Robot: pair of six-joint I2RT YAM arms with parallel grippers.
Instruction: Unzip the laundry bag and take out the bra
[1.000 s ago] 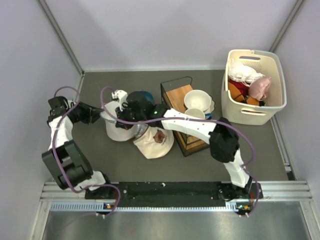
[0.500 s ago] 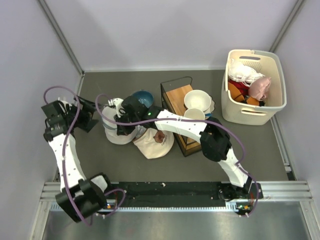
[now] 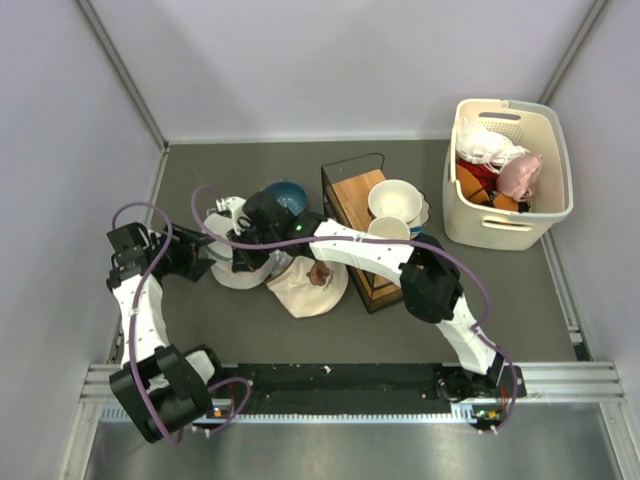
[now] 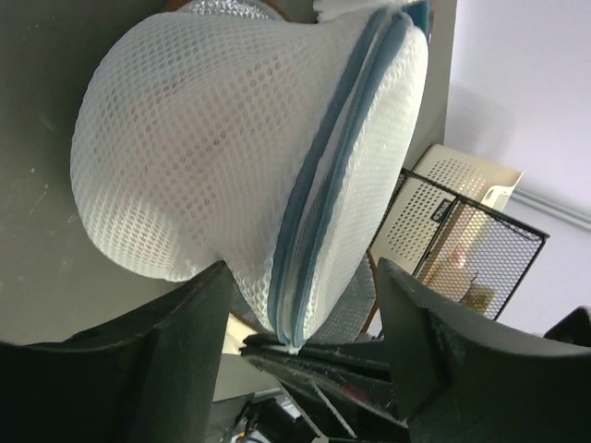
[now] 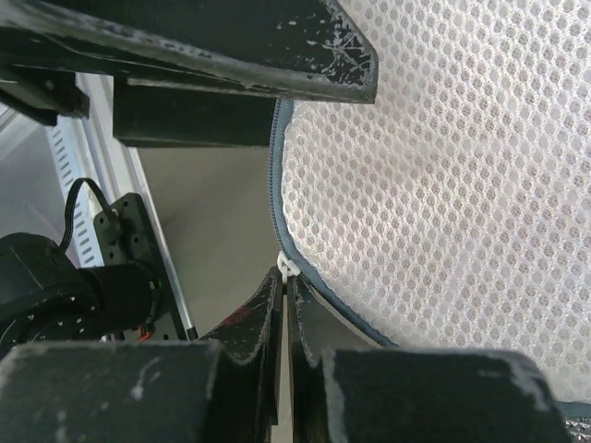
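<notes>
1. The laundry bag [image 4: 212, 157] is sitting on the table [image 3: 260, 335] left of centre, just beside the cream cloth [image 3: 312, 285]. It's puffing up like a drum, with the blue zipper [image 4: 323, 175] running round its rim. As far as I can see, the zip is looking closed along the whole visible stretch.
2. The right gripper [image 5: 284, 288] is stretching right across from its own side. Its fingers are pressed together and pinching the little white zipper pull [image 5: 288, 267]. I'm guessing that's why it's reaching so far: it's the arm doing the actual unzipping.
3. The left gripper [image 4: 300, 274] is facing the bag from the opposite side with its fingers spread wide, one on each side of the zippered rim, and it isn't clamping anything. My read is that it's lining up to hold the rim so the bag isn't sliding along when the pull gets tugged.
4. The bra [image 4: 217, 138] is only showing as a faint pinkish tint through the mesh. I'm taking it as being inside the bag, but I can't make out its shape.
5. So I'm calling this the very start of the unzip step, with nothing out of the bag yet.
</notes>
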